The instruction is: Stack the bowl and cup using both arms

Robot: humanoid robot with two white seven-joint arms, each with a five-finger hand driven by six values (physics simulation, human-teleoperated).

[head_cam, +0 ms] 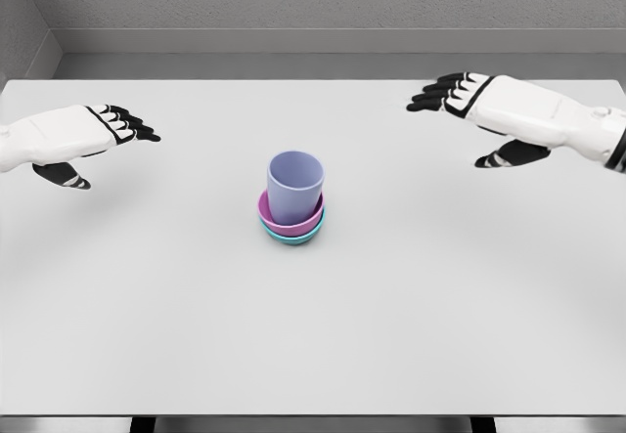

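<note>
A lavender cup [294,186] stands upright inside a pink bowl [284,221], which sits nested in a teal bowl [298,238] at the middle of the white table [440,306]. My left hand [117,132] hovers at the left, well away from the stack, with its black fingers stretched out and holding nothing. My right hand [460,101] hovers at the upper right, also far from the stack, fingers spread and empty.
The table's far edge meets a grey wall [313,3]. Its front edge runs along the bottom of the picture.
</note>
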